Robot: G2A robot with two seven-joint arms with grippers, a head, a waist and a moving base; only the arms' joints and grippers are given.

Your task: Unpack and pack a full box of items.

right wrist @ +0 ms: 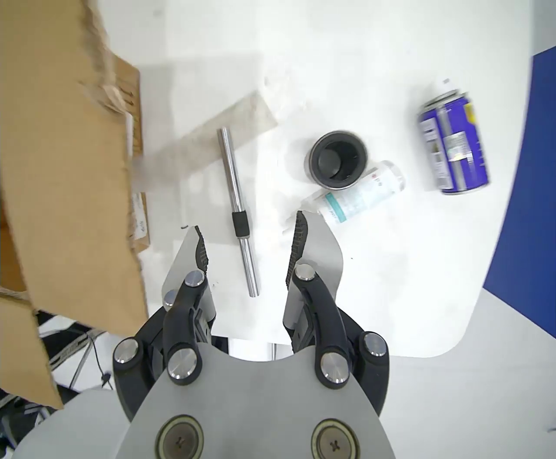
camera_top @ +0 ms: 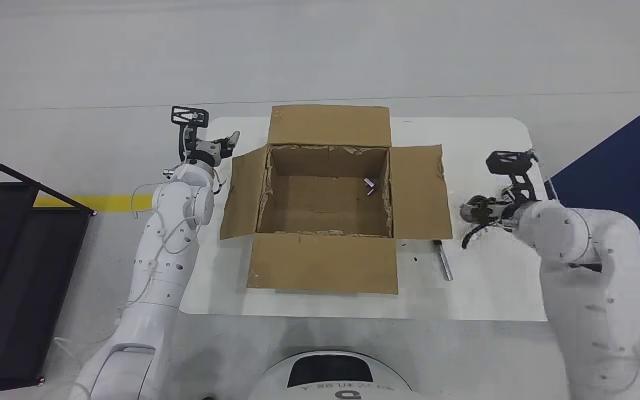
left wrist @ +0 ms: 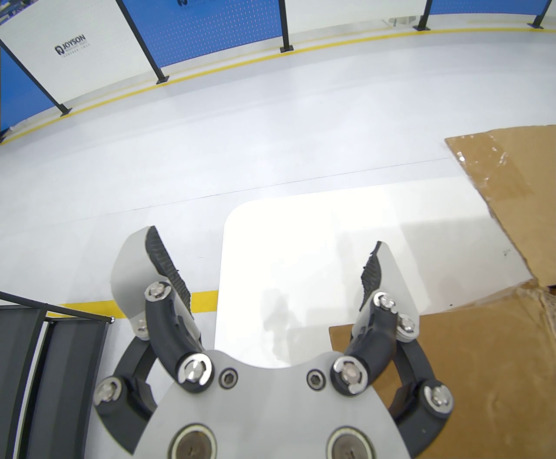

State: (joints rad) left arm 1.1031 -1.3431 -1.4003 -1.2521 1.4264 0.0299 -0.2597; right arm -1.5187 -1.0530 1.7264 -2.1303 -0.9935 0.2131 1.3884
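Overhead, the open cardboard box (camera_top: pixel 325 262) sits mid-way on the table (camera_top: pixel 480 290), with one small item (camera_top: pixel 370 185) inside. Left wrist view: the left gripper (left wrist: pixel 264 238) is spread wide and empty beside a flap. Right wrist view: the right gripper (right wrist: pixel 249 222) is part open and empty; a metal rod (right wrist: pixel 236 200), black cup (right wrist: pixel 338 160), white bottle (right wrist: pixel 360 191) and spray can (right wrist: pixel 454 145) lie on the table.

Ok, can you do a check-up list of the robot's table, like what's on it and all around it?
Surface: white table, no spills seen.
Job's things: open cardboard box, one small item inside; metal rod, black cup, white bottle and blue spray can on the table beside it.
Clutter: nothing seen.
Grippers: left gripper and right gripper, jaws open, empty.
Cables: thin black cable below the table edge.
Surroundings: grey floor, yellow line, black rack, blue-and-white panels.
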